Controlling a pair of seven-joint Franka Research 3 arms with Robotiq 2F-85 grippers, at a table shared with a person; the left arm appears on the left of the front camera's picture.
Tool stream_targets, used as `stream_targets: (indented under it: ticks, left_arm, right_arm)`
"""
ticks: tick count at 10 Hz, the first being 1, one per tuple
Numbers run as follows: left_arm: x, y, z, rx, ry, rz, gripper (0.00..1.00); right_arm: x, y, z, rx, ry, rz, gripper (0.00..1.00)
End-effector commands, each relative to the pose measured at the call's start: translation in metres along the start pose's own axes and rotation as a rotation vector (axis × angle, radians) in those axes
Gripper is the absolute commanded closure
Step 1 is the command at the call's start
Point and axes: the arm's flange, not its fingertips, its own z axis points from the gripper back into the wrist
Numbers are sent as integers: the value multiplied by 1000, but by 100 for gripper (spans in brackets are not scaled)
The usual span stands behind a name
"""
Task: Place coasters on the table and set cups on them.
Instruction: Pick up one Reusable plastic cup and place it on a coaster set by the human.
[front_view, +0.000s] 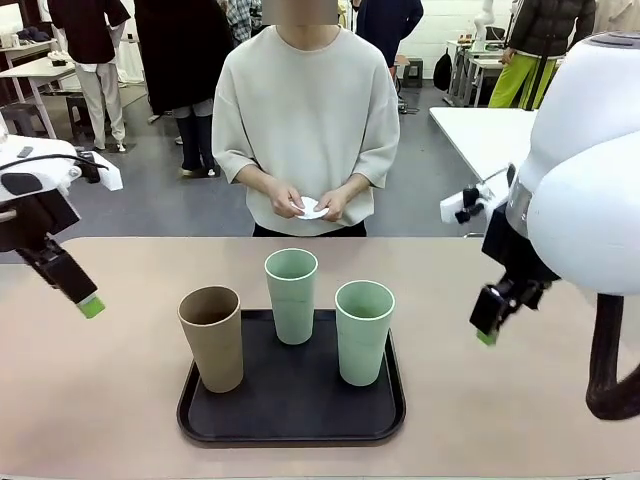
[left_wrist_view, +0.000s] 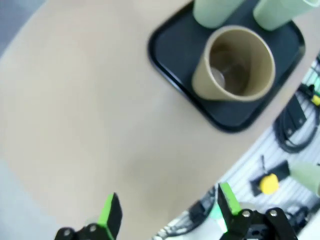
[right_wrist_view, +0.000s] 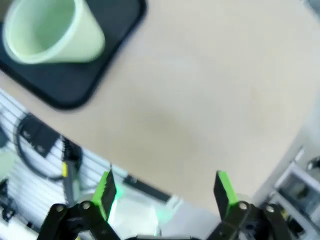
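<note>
Three cups stand upright on a black tray (front_view: 290, 425): a tan brown cup (front_view: 212, 337) at the front left, a mint green cup (front_view: 291, 295) at the back middle, another mint green cup (front_view: 364, 331) at the right. Across the beige table (front_view: 120, 400), the person holds white coasters (front_view: 311, 208) in both hands at waist height. My left gripper (front_view: 90, 305) hovers open above the table's left side, with the tan cup (left_wrist_view: 235, 65) ahead of it. My right gripper (front_view: 486, 335) hovers open at the right, a mint cup (right_wrist_view: 50, 30) off to its side. Neither holds anything.
The tray (left_wrist_view: 170, 55) sits at the near middle of the table. A white rectangular table (front_view: 485, 135) stands behind on the right. Other people stand farther back. Bare tabletop lies left and right of the tray.
</note>
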Motion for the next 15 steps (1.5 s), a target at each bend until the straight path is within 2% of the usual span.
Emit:
stream_targets:
  ticks: [1,2,5,6,7,9,10,12,14,15]
  left_arm:
    - [-45,-21,-41,98,-44,90,0]
    - [0,0,0,0,0,0,0]
    - [-1,-4,4,19,-2,12,0]
    - [2,24,-1,-260,-40,53,0]
    - [-3,49,-3,-440,-108,85,0]
    - [-27,95,-9,-711,-284,277,0]
    - [-40,115,-13,-814,-343,311,0]
    - [-70,146,-7,-866,-362,442,0]
    - [-97,170,13,-818,-323,541,0]
    - [-104,178,15,-819,-291,549,0]
  right_arm:
    - [-23,9,-41,-51,-9,37,0]
    - [0,0,0,0,0,0,0]
    - [-1,5,-2,-7,25,13,0]
    - [-11,-32,6,347,-146,-48,0]
    - [-33,-75,6,627,-369,-223,0]
    - [-80,-126,-20,847,-471,-426,0]
    - [-101,-148,-29,896,-466,-487,0]
    - [-139,-176,-42,1019,-416,-566,0]
    - [-165,-188,-44,1078,-443,-583,0]
    - [-176,-194,-42,1094,-473,-586,0]
